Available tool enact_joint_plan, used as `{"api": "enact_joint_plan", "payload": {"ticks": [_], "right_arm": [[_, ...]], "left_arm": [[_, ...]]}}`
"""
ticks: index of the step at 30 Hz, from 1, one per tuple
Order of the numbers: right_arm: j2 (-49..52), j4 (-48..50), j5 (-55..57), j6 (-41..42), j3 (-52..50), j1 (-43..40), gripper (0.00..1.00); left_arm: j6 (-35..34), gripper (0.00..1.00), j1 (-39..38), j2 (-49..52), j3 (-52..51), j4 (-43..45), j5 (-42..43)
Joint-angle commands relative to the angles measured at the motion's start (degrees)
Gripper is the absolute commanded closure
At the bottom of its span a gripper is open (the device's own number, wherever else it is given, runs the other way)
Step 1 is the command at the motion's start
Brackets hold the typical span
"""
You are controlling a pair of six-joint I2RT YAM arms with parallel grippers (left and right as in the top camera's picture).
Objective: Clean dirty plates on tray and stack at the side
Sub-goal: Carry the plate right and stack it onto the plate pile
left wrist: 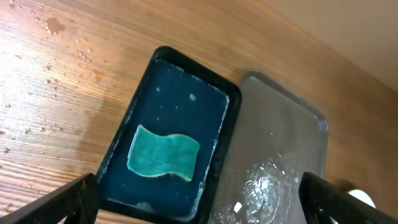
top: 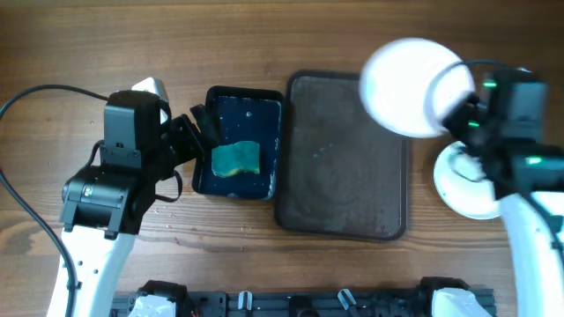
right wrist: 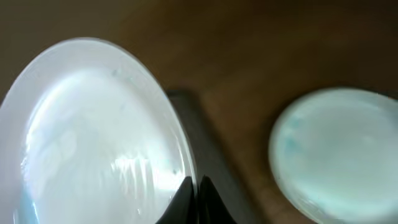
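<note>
My right gripper (top: pixel 458 110) is shut on the rim of a white plate (top: pixel 407 85) and holds it in the air over the far right corner of the grey tray (top: pixel 344 158). In the right wrist view the fingers (right wrist: pixel 196 193) pinch the plate's edge (right wrist: pixel 93 137). Another white plate (top: pixel 463 180) lies on the table to the right of the tray, also in the right wrist view (right wrist: pixel 336 155). My left gripper (top: pixel 198 132) is open and empty beside the dark blue basin (top: pixel 238 101), which holds a green sponge (top: pixel 236 158). The left wrist view shows the sponge (left wrist: pixel 163 154) in the basin (left wrist: pixel 186 81).
The tray is wet, with a puddle (left wrist: pixel 267 186) near its left side. Water drops (left wrist: pixel 56 37) dot the wooden table left of the basin. A black cable (top: pixel 26 97) loops at the far left.
</note>
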Motion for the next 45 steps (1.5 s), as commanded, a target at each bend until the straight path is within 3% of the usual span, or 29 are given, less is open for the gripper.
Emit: {"api": "enact_joint_plan", "payload": {"ticks": [1,6,10,11,12,15,20,22,25,26,27,30,32,37,42,45], "right_arm": [[3.8,-5.0,-3.7,0.2,-1.9,-16.6,0.96],[12.6,-4.8,-1.3,0.1,-8.8,-32.7,0.96],[19.1,-4.1,-1.5,-3.3,-13.9,-36.7,0.95],[19.8,-3.7,-0.2,-3.3,-15.1,-36.6,0.78],[19.5,-3.9,-0.8,-3.3,-14.9,-36.6,0.54],[14.5,-4.5,-14.6,-8.1,-11.8,-36.2,0.51],[-6.9,-3.9,-49.8,-25.2,-9.7,-24.2,0.51],[-13.9,-3.6,-54.9,-30.5,-9.7,-16.4,0.51],[-23.6,-0.9,-53.1,-32.2,-9.7,-4.1,0.47],[-25.8,0.5,-50.4,-30.3,-9.7,-1.7,0.28],[-27.6,1.4,-47.4,-27.1,-9.7,0.1,0.00],[-30.3,1.7,-45.6,-14.6,-9.7,1.3,0.00],[-30.2,1.1,-41.9,-16.1,-9.7,1.3,0.00],[-30.5,4.6,-45.0,-44.2,-9.9,2.2,0.00],[-39.4,8.9,-39.0,-56.5,-15.3,3.9,0.00],[-46.4,13.6,-34.8,-58.7,-23.9,3.9,0.00]], "left_arm": [[0.3,0.00,0.3,-0.2,0.9,0.1,0.9],[0.3,0.00,0.3,-0.2,0.9,0.1,0.9],[0.3,0.00,0.3,-0.2,0.9,0.1,0.9],[0.3,0.00,0.3,-0.2,0.9,0.1,0.9],[0.3,0.00,0.3,-0.2,0.9,0.1,0.9],[0.3,0.00,0.3,-0.2,0.9,0.1,0.9],[0.3,0.00,0.3,-0.2,0.9,0.1,0.9],[0.3,0.00,0.3,-0.2,0.9,0.1,0.9],[0.3,0.00,0.3,-0.2,0.9,0.1,0.9],[0.3,0.00,0.3,-0.2,0.9,0.1,0.9],[0.3,0.00,0.3,-0.2,0.9,0.1,0.9],[0.3,0.00,0.3,-0.2,0.9,0.1,0.9],[0.3,0.00,0.3,-0.2,0.9,0.1,0.9],[0.3,0.00,0.3,-0.2,0.9,0.1,0.9],[0.3,0.00,0.3,-0.2,0.9,0.1,0.9],[0.3,0.00,0.3,-0.2,0.9,0.1,0.9]]}}
